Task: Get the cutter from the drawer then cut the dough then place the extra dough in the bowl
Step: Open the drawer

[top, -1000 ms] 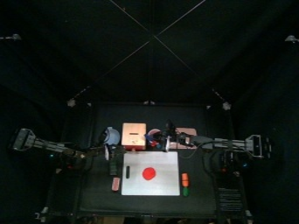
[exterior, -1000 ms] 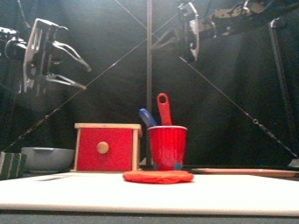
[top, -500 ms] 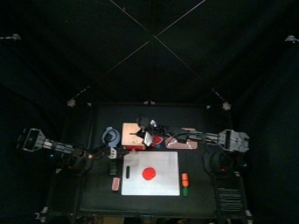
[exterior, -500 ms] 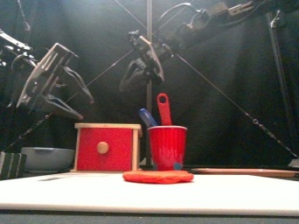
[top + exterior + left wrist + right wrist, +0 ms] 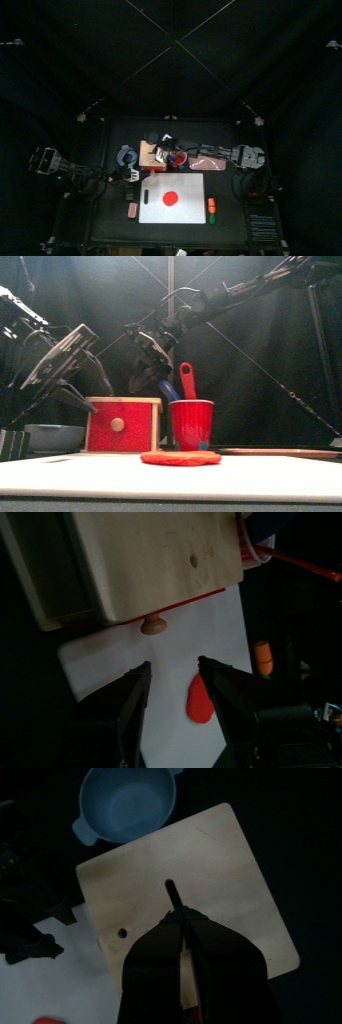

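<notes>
The pale wooden box (image 5: 154, 153) stands behind the white board (image 5: 187, 184), its red drawer front (image 5: 123, 424) closed, with the knob (image 5: 152, 625) showing. A flat red dough disc (image 5: 170, 197) lies on the board. My left gripper (image 5: 181, 692) hangs open above the board, just in front of the drawer knob and a little above it (image 5: 88, 391). My right gripper (image 5: 183, 933) is shut and empty, hovering over the box's top (image 5: 201, 878), above it in the front view (image 5: 150, 361). The blue-grey bowl (image 5: 127, 156) stands left of the box. No cutter is in sight.
A red cup (image 5: 191, 423) holding a blue and a red toy knife stands right of the box. Small orange toy foods (image 5: 211, 207) lie at the board's right edge, and another toy (image 5: 130, 210) at its left edge.
My right arm has swung from high on the right, leftward and down, to over the box. My left gripper has dropped and moved in toward the drawer front.
</notes>
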`<action>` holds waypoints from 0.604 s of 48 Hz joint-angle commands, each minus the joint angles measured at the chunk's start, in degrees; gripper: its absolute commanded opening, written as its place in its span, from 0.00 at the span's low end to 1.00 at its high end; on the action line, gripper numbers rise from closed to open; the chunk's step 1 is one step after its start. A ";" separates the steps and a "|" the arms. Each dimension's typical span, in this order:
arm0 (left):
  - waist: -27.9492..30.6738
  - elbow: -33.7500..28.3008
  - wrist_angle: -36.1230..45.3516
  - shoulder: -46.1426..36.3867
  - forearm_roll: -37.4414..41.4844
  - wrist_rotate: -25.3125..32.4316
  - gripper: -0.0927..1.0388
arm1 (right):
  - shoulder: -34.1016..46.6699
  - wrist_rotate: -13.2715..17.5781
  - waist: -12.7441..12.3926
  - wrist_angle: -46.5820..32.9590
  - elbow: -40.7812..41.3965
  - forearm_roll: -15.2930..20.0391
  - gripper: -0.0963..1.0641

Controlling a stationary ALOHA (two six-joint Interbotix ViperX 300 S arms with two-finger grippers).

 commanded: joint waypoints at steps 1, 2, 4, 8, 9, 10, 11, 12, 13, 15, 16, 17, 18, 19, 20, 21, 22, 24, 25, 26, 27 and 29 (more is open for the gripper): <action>1.41 -2.37 -0.44 2.29 0.00 0.09 0.79 | -1.05 -0.09 -0.88 0.35 -1.93 -0.09 0.12; 1.58 -2.46 -0.44 2.64 0.00 0.09 0.79 | -0.97 -0.09 -0.97 0.44 -1.93 -0.09 0.12; 2.11 -2.81 -0.44 3.16 0.00 0.09 0.79 | -0.88 -0.09 -1.23 0.62 -1.85 0.00 0.12; 2.72 -3.52 -0.18 3.87 0.00 0.00 0.79 | -0.70 -0.09 -1.58 1.05 -1.85 0.00 0.12; 2.90 -3.69 -0.18 4.04 0.00 0.00 0.79 | -0.62 -0.09 -1.58 1.14 -1.85 -0.09 0.12; 3.08 -3.96 -0.18 4.13 -0.09 0.00 0.79 | -0.53 -0.09 -1.58 1.23 -1.85 -0.09 0.12; 3.16 -4.13 -0.18 4.22 -0.18 0.00 0.79 | -0.35 -0.18 -1.67 1.41 -1.85 -0.18 0.12; 3.34 -4.31 -0.26 4.48 -0.35 0.00 0.79 | -0.26 -0.18 -1.67 1.58 -1.85 -0.26 0.12; 3.52 -4.39 -0.18 4.66 -0.44 0.00 0.79 | -0.18 -0.18 -1.67 1.67 -1.85 -0.35 0.12; 3.69 -4.75 -0.18 5.01 -0.62 0.09 0.79 | 0.00 -0.18 -1.67 2.11 -1.85 -0.70 0.12; 3.69 -4.83 0.00 5.19 -0.62 0.09 0.79 | 0.09 -0.18 -1.67 2.29 -1.85 -0.88 0.12; 3.69 -4.92 0.00 5.36 -0.70 0.09 0.79 | 0.18 -0.18 -1.67 2.55 -1.93 -0.97 0.12; 3.69 -5.01 0.18 5.54 -0.70 0.09 0.79 | 0.26 -0.18 -1.67 2.81 -1.93 -1.05 0.12; 3.69 -5.19 0.26 5.71 -0.70 0.09 0.79 | 0.26 -0.18 -1.58 2.99 -1.93 -1.23 0.12; 3.78 -5.27 0.35 5.89 -0.70 0.09 0.79 | 0.35 -0.09 -1.67 3.25 -2.02 -1.41 0.12; 3.69 -5.36 0.44 6.06 -0.70 0.09 0.79 | 0.44 -0.09 -1.58 3.52 -2.02 -1.49 0.12; 3.69 -5.45 0.62 6.24 -0.70 0.09 0.79 | 0.53 -0.09 -1.58 3.60 -2.20 -1.58 0.12; 3.78 -5.80 0.79 6.77 -0.70 0.00 0.79 | 0.53 -0.09 -1.58 3.78 -2.20 -1.76 0.12; 3.78 -5.80 0.79 6.94 -0.70 0.00 0.79 | 0.62 -0.09 -1.58 3.87 -2.29 -1.76 0.12; 3.78 -5.89 0.79 7.12 -0.79 0.00 0.79 | 0.70 -0.18 -1.58 3.87 -2.29 -1.76 0.12; 3.78 -5.98 0.79 7.29 -0.88 0.00 0.79 | 0.70 -0.18 -1.58 3.87 -2.37 -1.76 0.12; 3.87 -6.15 0.79 7.73 -1.14 0.00 0.79 | 0.70 -0.18 -1.58 3.87 -2.37 -1.85 0.12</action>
